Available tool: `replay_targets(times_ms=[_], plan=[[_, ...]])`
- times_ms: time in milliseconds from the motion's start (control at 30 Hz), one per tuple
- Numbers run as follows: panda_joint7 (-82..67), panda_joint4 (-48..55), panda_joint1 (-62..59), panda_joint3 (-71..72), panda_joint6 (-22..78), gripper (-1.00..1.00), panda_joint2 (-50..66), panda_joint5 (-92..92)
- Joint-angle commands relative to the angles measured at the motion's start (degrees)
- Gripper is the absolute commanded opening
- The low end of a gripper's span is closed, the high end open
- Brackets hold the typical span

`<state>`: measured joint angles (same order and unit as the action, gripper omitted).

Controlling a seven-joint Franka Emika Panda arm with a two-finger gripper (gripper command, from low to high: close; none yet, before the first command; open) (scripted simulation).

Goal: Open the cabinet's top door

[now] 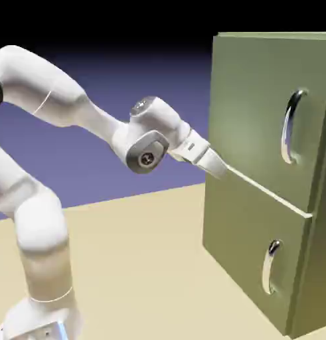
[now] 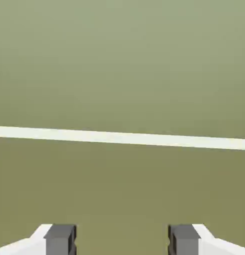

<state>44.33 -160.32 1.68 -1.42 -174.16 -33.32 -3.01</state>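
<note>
Although the white arm's gripper hangs close to the cabinet's face, its fingers stand well apart with nothing between them. Left to right, exterior view: gripper near the pale seam, by the door's lower edge; then the olive-green top door, closed, on the upper cabinet; its curved chrome handle toward the far right side. Risk: pushing straight in from here would likely press fingertips on flat panel, or scrape the seam, missing the handle. Door faces the arm, long axis apparently upright; handle bows outward, running vertically.
</note>
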Motion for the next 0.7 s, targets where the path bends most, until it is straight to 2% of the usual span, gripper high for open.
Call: replay_targets(times_ms=[0, 667], plan=[[1.6, 0.6, 0.8, -1.2, -0.1, 0.00, -0.6, -2.5], [32.7, 11.9, 17.2, -24.7, -2.6, 0.00, -11.6, -52.3]])
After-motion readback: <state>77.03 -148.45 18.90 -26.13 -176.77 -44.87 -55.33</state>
